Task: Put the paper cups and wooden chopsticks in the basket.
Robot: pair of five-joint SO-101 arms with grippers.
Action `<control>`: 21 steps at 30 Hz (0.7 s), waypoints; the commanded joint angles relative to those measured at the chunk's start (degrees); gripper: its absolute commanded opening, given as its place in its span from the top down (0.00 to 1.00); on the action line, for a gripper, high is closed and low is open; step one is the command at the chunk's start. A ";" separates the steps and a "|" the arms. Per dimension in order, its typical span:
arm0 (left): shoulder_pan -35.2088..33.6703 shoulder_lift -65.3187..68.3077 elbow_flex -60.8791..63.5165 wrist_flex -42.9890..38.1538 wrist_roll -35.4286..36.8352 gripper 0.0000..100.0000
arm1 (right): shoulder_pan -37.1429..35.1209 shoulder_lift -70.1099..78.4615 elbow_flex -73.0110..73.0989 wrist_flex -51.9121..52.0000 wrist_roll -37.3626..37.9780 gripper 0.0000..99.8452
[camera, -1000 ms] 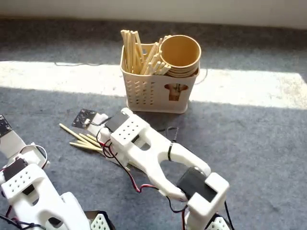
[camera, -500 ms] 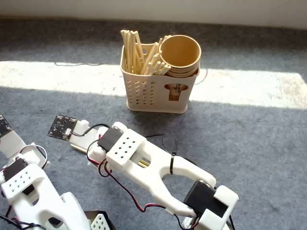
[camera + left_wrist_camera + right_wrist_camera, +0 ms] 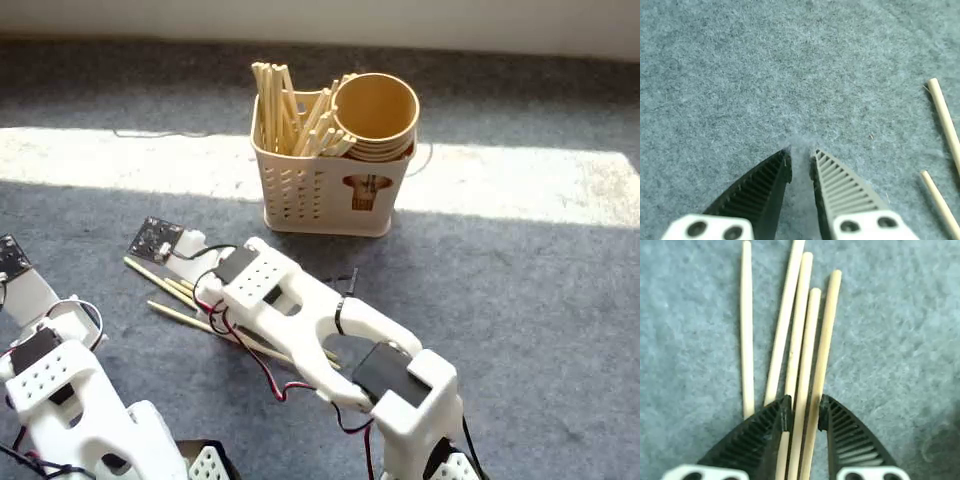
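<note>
A cream perforated basket [image 3: 325, 195] stands on the grey carpet, holding stacked paper cups [image 3: 375, 110] and a bundle of upright wooden chopsticks [image 3: 275, 105]. Several more wooden chopsticks [image 3: 170, 290] lie flat on the carpet in front of it, to the left. My right gripper [image 3: 802, 407] is down over these loose chopsticks [image 3: 797, 315], its jaws partly open around two of them; one chopstick [image 3: 746, 325] lies apart beside the jaws. My left gripper [image 3: 800, 157] hovers just over bare carpet, partly open and holding nothing, with two chopstick ends [image 3: 945, 120] off to one side.
The right arm [image 3: 300, 320] stretches from the bottom centre toward the loose chopsticks, with red and black wires trailing. The left arm [image 3: 50, 370] sits at the bottom left corner. A bright sunlit strip [image 3: 520, 185] crosses the carpet behind the basket.
The right arm swung left and toward the near edge, then came back up toward the basket, ending over the loose chopsticks. The left arm barely shifted.
</note>
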 commanded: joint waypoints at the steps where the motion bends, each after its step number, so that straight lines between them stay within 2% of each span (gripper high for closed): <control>1: 1.54 -1.01 -1.89 -1.05 0.44 0.93 | 1.98 1.54 -5.14 -1.01 -0.53 0.90; 11: 1.54 -1.01 -1.89 -1.05 0.44 0.93 | 2.59 8.48 -6.20 -1.27 -0.18 0.90; 15: 1.54 -1.01 -1.80 -1.05 0.44 0.93 | 1.80 9.71 -6.81 -1.01 0.00 1.00; 21: 1.54 -1.01 -1.80 -1.05 0.44 0.93 | 1.98 7.34 -7.69 3.12 -0.53 0.99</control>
